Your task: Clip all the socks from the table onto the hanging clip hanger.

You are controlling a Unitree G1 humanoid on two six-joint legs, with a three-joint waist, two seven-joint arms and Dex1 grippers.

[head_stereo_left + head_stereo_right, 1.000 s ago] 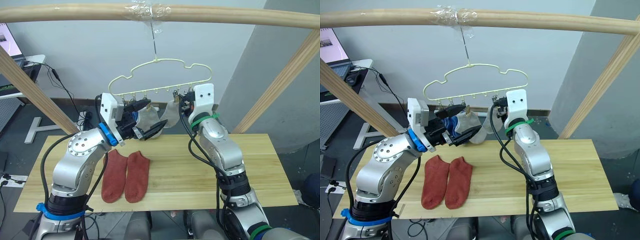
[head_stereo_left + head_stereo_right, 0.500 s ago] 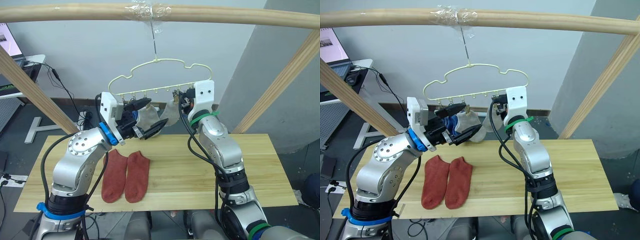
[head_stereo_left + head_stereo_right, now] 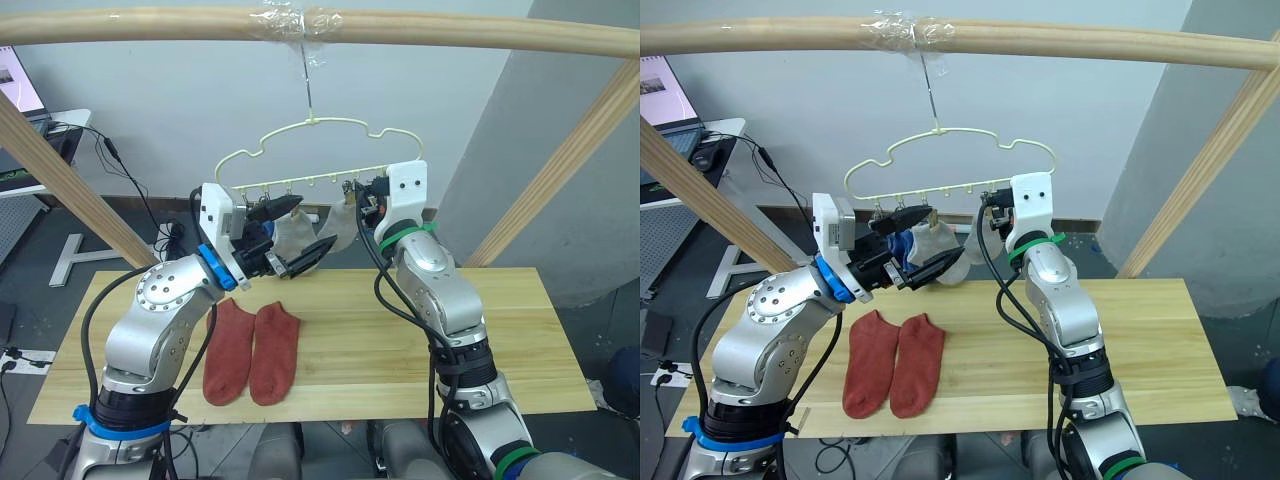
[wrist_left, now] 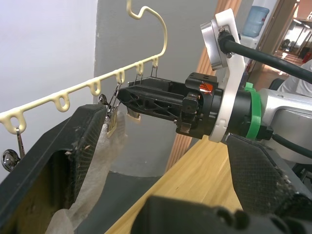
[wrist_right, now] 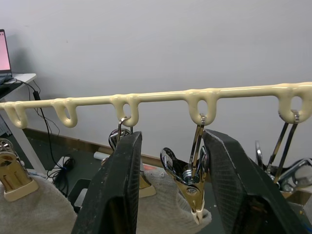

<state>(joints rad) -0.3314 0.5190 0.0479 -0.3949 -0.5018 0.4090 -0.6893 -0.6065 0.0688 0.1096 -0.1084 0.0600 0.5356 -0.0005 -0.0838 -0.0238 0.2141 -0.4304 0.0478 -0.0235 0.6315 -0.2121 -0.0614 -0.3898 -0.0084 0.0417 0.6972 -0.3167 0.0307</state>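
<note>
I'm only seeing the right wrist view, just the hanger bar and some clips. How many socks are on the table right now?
Observer: Two rust-red socks lie side by side on the table.
Operator: Where's the left hand?
Observer: The left hand is raised just under the clip hanger, open, with a light grey sock between its fingers.
Operator: What is the hanger hung from?
Observer: Its hook hangs from a wooden pole overhead, wrapped there in clear tape.
</note>
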